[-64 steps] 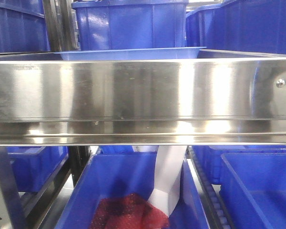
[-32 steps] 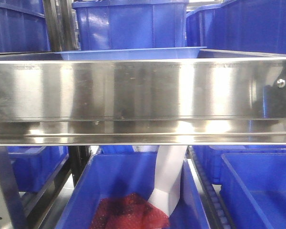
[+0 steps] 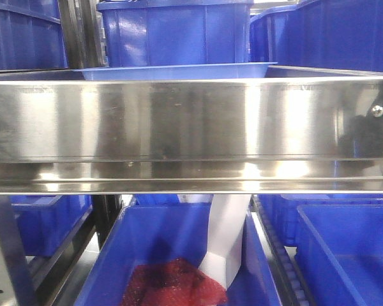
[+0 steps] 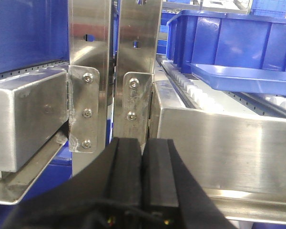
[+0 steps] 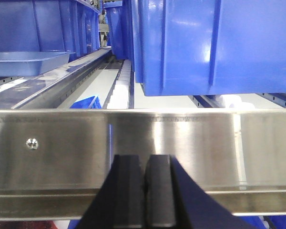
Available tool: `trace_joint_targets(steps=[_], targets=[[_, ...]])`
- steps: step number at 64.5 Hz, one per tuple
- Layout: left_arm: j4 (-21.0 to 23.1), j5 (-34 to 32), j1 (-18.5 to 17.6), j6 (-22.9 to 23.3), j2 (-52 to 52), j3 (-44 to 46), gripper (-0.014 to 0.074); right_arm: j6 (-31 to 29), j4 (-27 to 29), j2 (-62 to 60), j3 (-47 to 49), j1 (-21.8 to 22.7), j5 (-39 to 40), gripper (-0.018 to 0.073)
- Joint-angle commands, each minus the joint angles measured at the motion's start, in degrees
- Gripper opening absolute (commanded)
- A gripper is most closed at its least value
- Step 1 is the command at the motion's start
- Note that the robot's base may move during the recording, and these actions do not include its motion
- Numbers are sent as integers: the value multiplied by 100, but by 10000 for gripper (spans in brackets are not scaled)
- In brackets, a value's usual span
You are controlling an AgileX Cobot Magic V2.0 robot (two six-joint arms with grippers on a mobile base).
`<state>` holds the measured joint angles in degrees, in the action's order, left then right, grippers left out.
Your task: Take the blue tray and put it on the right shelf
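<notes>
The blue tray point(image 3: 175, 71) lies flat on the rack behind a wide steel rail point(image 3: 191, 121), only its rim showing above it. It also shows in the left wrist view as the blue tray point(image 4: 243, 76), far right, resting on white rollers. My left gripper point(image 4: 143, 143) is shut and empty, low in front of two steel posts, left of the tray. The right shelf's shiny front rail point(image 5: 205, 143) has a small screw point(image 5: 32, 142) near its left end. My right gripper point(image 5: 144, 160) is shut and empty just before that rail; the blue tray point(image 5: 28, 62) sits far left.
Deep dark-blue bins point(image 3: 175, 32) stand behind the tray, and one bin point(image 5: 214, 43) sits above the right rail. Steel uprights point(image 4: 90, 71) stand close ahead of the left gripper. Below the rail, a lower bin point(image 3: 172, 255) holds red mesh and a white piece.
A dark reflection at the rail's right end, near the screw, has grown larger. The tray and bins have not moved.
</notes>
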<state>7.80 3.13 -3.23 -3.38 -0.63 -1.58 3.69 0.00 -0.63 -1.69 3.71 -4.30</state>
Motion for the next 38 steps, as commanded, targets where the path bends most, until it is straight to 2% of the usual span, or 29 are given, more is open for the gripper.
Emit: trace_joint_targets(steps=[1, 38], targets=[[4, -522, -45, -9, -74, -184, -48, -36, 0, -113, 135, 36, 508, 56], [4, -522, -45, -9, -74, -184, -48, -36, 0, -113, 135, 36, 508, 56]])
